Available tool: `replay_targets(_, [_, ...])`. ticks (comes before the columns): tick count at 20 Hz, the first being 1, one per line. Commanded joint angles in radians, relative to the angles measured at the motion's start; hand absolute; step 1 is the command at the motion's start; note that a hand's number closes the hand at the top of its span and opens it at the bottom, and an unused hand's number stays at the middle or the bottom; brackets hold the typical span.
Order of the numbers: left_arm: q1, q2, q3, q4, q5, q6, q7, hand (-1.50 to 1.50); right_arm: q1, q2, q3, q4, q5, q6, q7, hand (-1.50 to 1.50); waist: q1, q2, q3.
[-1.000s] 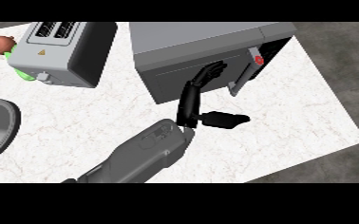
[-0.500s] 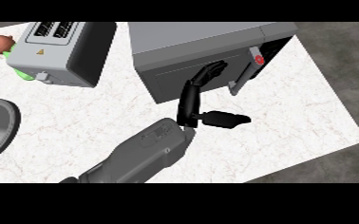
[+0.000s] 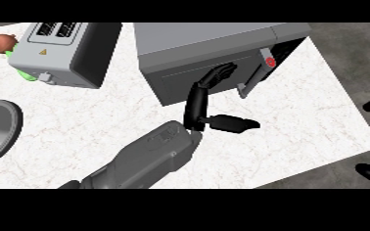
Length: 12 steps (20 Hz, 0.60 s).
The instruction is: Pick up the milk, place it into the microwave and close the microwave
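Reaching up from the lower middle of the frame, one grey forearm is showing with its black hand [image 3: 198, 108] against the front of the microwave [image 3: 209, 54]. Which arm it is, I honestly can't tell from this angle. The fingers [image 3: 219, 73] are stretched out straight and lying flat on the grey microwave door [image 3: 180, 80], with the thumb [image 3: 233, 124] sticking out sideways to the right over the counter [image 3: 94, 112], so the hand is open and holding nothing.

The microwave is sitting in the upper middle of the frame, and the door is looking nearly closed, with a black control panel along its right side next to a handle with a red end [image 3: 270, 62]. As for the milk, I'm not spotting it anywhere, so I can't say where it is.

Over in the upper left a toaster [image 3: 65, 54] is sitting on the counter, with something green and brownish [image 3: 10, 46] peeking out behind it at the left edge. A dark round rim [image 3: 7, 127] is poking in at the left edge lower down.
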Motion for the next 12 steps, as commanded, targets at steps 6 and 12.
replay_targets(6, [-0.063,0.000,0.067,0.089,0.060,0.010,-0.019,-1.50,-0.052,-0.026,-0.005,0.095,-0.132,0.062,0.045,-1.50,-0.020,0.009,-0.003])
replay_targets(12, [-0.067,0.000,0.062,0.108,0.082,0.011,-0.044,-1.50,-0.088,-0.048,-0.018,0.154,-0.180,0.081,0.065,-1.50,-0.021,0.007,-0.002])
